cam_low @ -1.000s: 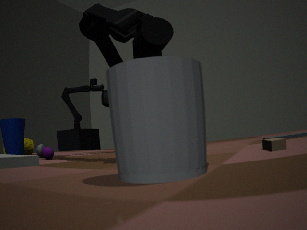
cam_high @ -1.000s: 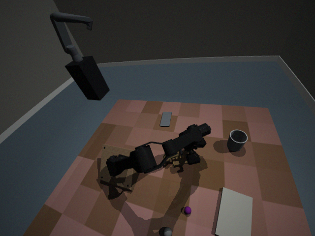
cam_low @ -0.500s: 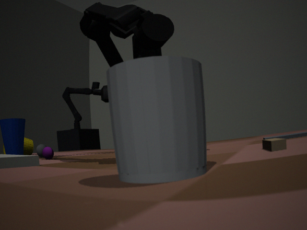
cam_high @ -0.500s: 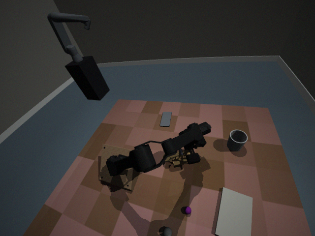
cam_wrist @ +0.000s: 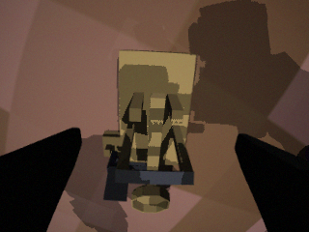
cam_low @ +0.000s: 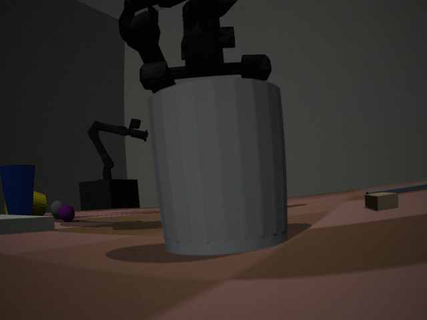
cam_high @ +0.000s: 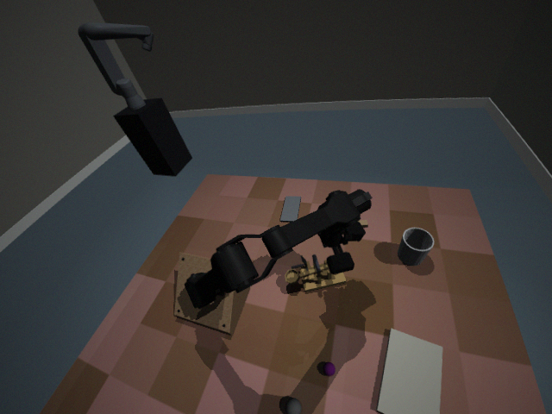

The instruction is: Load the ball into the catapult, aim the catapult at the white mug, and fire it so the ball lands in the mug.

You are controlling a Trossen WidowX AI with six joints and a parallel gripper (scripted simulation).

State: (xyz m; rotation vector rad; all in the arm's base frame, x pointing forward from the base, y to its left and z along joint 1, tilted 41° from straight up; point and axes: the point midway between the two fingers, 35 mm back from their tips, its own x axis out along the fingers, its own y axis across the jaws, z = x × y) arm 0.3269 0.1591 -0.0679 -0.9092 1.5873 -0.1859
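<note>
Gripper (cam_wrist: 154, 174) hangs above the catapult (cam_high: 314, 276), fingers spread wide, nothing between them. In the wrist view the two dark fingers stand at the far left and right edges, well apart from the catapult (cam_wrist: 154, 130), which sits centred between them on the checkered mat (cam_high: 267, 338).

Catapult: tan base plate, two upright frames, a dark crossbar at the near end, and a round cup below the crossbar in the wrist view. In the top view that cup points toward the arm's base, away from the mug (cam_high: 417, 246). I cannot tell whether a ball lies in the cup.

Purple ball (cam_high: 329, 367) lies on the mat well apart from the catapult, toward the near edge; a grey ball (cam_high: 291, 405) lies near it, closer to the frame's bottom. In the exterior view both balls (cam_low: 66, 212) sit side by side at left, beside a yellow object (cam_low: 39, 203) and a blue cup (cam_low: 17, 189).

Mug stands upright on the mat to the right of the catapult, open end up. It fills the exterior view (cam_low: 220, 165), with the gripper seen over its rim.

Arm (cam_high: 285, 235) reaches from its tan base board (cam_high: 225, 327) toward the right. White slab (cam_high: 410, 374) lies at lower right; grey plate (cam_high: 291, 208) lies beyond the arm
</note>
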